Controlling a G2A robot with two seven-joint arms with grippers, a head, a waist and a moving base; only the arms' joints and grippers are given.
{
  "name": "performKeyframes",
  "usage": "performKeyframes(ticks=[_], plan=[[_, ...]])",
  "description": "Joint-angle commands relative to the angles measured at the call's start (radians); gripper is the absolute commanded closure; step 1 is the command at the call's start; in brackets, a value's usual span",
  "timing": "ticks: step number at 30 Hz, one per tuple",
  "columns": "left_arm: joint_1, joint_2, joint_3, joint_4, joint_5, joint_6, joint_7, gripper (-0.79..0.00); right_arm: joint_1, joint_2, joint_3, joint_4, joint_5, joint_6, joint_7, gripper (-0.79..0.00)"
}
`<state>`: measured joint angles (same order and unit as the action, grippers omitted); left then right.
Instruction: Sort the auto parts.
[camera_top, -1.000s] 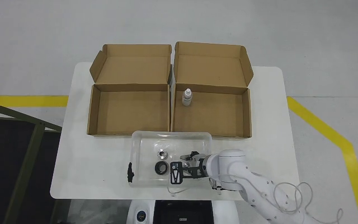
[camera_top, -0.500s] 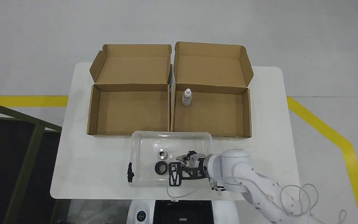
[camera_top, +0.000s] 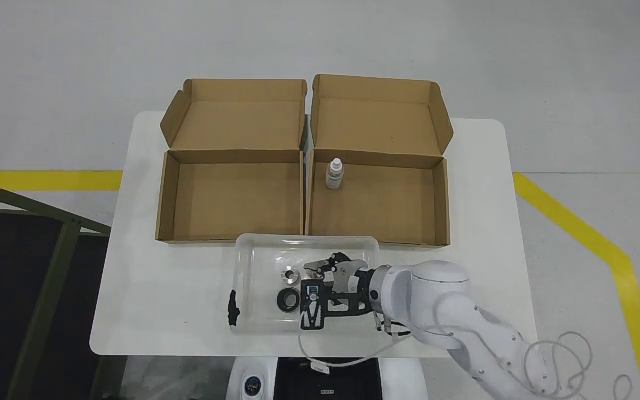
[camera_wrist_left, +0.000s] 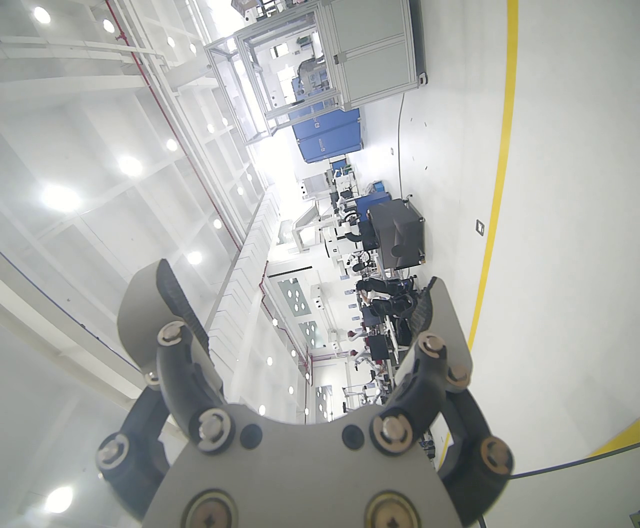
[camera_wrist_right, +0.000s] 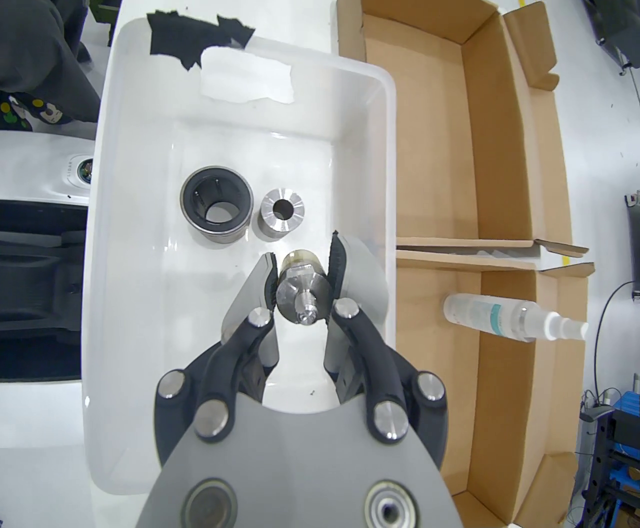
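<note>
right gripper clamped on metal plug, lifted above white bin, over its middle | ring and bushing at plug's 9 o'clock, not touching | left gripper jaws wide, out in open air

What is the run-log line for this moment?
right gripper: shut on stemmed metal part over clear bin | left gripper: open, empty | in bin: black sleeve, silver collar | box: spray bottle
</note>
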<state>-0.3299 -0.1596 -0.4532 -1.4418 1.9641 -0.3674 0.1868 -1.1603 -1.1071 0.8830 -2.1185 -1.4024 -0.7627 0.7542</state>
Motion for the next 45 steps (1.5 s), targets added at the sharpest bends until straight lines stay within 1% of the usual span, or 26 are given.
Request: performKeyframes(ticks=[1,8,14,26,35,45], plan=[[0.0,0.0,0.0,0.0,0.0,0.0,0.0,-0.785,0.001,0.001,0.008,-0.001,-0.001,0.003,-0.014,0.0],[0.0,0.0,0.0,0.0,0.0,0.0,0.0,-0.785,0.016,0.003,0.032,-0.009,0.005,0.001,-0.042,0.0],[0.0,0.0,0.0,0.0,0.0,0.0,0.0,-0.785,0.047,0.002,0.047,-0.002,0.017,-0.01,-0.036,0.0],[0.0,0.0,0.0,0.0,0.0,0.0,0.0,-0.785,0.114,0.003,0.112,0.057,0.103,-0.002,-0.046,0.0],[0.0,0.0,0.0,0.0,0.0,0.0,0.0,-0.785,0.183,0.0,0.145,0.175,0.199,0.004,-0.048,0.0],[0.0,0.0,0.0,0.0,0.0,0.0,0.0,-0.785,0.276,-0.012,0.113,0.362,0.277,0.008,-0.038,0.0]])
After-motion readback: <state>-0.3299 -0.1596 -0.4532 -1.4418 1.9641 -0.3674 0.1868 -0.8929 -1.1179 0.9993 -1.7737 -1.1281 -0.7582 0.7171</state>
